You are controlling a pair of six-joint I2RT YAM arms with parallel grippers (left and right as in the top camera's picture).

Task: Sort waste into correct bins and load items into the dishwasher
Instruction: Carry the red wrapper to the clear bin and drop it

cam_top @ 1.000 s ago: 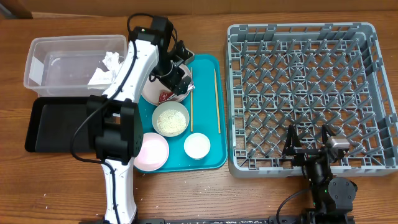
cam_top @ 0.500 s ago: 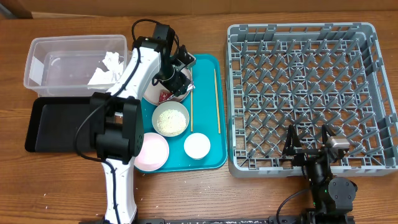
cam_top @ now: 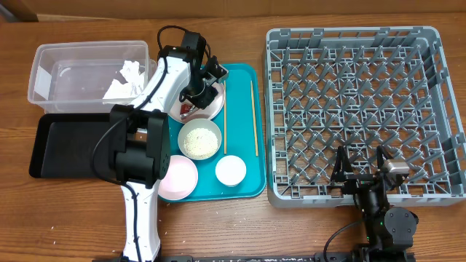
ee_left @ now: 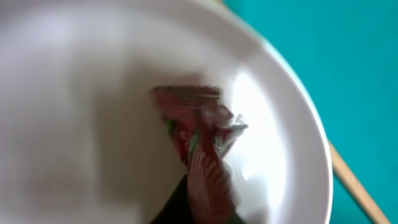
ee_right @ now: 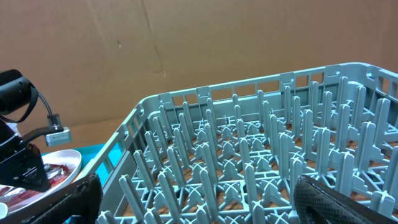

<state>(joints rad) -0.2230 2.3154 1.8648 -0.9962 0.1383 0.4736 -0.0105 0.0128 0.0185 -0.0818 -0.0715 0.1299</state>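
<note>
Left hand (cam_top: 193, 102): closed on the red snack wrapper (ee_left: 200, 134). In the wrist view the wrapper's lower end is pinched between the dark fingertips. The rest lies crumpled on the large white plate (ee_left: 87, 74). No lift off the plate can be made out.

The plate sits at the far end of the teal tray (cam_top: 244, 131), partly hidden under the left arm. The grain-filled bowl (cam_top: 199, 140), small white cup (cam_top: 231, 170), pink plate (cam_top: 182, 178) and two chopsticks (cam_top: 253, 116) are also on that tray, none of them loaded.

To the left are the clear tub (cam_top: 73, 80), with white napkins (cam_top: 125, 80) in it, and the black tray (cam_top: 65, 145), which looks bare.

Right hand (cam_top: 358, 171): wide open, nothing held, parked at the near edge of the grey dish rack (cam_top: 357, 94). The rack holds nothing.

Step judged: waste sorting, wrapper pick-up. Next move calls for a straight lift clear of the plate rim, then a carry leftward to a bin. Which bin is correct cannot be settled from these views. The pinch looks slight, so slippage is possible.
</note>
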